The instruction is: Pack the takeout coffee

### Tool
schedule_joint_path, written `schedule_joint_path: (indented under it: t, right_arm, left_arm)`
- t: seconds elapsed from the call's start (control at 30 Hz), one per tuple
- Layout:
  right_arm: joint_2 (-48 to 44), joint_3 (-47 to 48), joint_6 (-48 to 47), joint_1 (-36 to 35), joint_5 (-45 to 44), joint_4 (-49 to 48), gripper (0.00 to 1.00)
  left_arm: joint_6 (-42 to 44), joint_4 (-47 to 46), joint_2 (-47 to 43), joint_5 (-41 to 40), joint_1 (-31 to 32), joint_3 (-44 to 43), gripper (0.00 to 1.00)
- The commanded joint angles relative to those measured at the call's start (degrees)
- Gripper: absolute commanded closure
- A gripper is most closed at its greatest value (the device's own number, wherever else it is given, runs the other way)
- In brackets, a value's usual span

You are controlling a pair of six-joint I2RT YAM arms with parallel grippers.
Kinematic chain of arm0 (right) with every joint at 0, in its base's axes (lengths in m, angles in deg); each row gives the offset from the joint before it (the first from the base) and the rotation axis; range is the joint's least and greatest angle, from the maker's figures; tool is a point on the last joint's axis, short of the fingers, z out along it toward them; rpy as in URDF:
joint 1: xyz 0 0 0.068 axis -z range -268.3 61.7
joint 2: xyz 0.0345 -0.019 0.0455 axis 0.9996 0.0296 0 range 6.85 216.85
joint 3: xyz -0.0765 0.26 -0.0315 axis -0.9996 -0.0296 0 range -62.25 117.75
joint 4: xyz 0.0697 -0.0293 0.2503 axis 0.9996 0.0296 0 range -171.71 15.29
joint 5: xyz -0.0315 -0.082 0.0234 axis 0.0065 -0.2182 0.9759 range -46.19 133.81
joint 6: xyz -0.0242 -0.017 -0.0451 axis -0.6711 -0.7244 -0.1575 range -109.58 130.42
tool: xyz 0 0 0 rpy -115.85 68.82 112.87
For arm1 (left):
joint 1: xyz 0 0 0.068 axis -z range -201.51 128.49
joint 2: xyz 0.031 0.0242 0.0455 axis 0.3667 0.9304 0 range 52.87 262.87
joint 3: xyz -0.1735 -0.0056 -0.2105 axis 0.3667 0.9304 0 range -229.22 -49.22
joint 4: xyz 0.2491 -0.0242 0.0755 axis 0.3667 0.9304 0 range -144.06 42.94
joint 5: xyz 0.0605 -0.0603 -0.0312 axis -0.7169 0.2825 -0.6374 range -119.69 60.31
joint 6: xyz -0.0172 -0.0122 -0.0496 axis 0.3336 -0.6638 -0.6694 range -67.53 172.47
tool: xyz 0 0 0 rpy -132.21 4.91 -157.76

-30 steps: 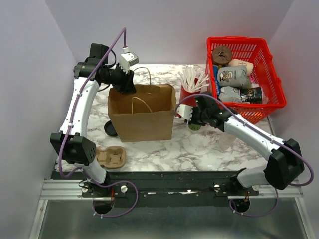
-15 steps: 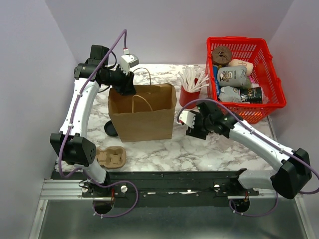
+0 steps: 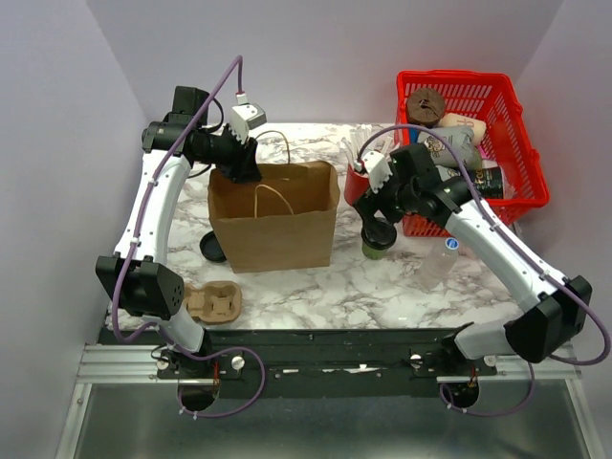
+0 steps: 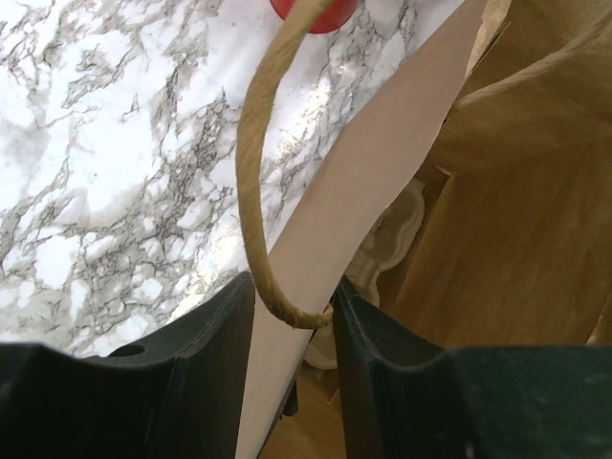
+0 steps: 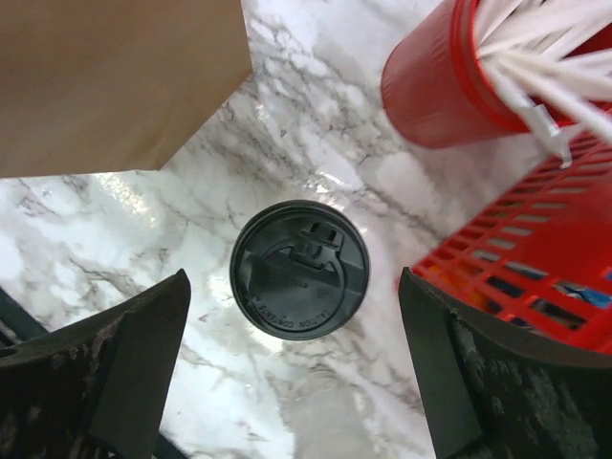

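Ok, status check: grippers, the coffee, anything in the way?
Left gripper part open around paper bag rim. Right gripper open above takeout coffee, not touching. Coffee upright, lidded, on table beside bag. Red stick cup and red basket close by.

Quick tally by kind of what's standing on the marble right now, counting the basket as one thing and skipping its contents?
Cups: 2 (takeout coffee, red cup of sticks)
Bags: 1 (paper bag)
Baskets: 1 (red basket)
Carriers: 1 (cup carrier)
Clear plastic container: 1
Dark round piece by the bag: 1
Total: 7
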Motion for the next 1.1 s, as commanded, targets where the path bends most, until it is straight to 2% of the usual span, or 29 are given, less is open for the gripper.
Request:
schedule_joint_path:
  t: [0.0, 0.17, 0.43, 1.07]
  right_arm:
    - [3.7, 1.0, 9.0, 0.3, 1.3, 5.4, 0.01]
    - [6.5, 1.0, 9.3, 1.4, 1.0, 5.9, 0.0]
    - [10.6, 2.7, 15.2, 5.5, 1.3, 7.1, 0.0]
    - [14.5, 2.8, 17.1, 5.5, 1.3, 7.1, 0.0]
  left_arm:
    - [-0.2, -0.4, -2.2, 1.3, 0.0, 0.1, 0.53]
    - [-0.3, -0.2, -2.8, 1.0, 0.0, 0.4, 0.53]
    - [-0.6, -0.3, -3.0, 1.0, 0.1, 1.1, 0.53]
    - [-1.0, -0.6, -2.4, 1.2, 0.2, 1.4, 0.52]
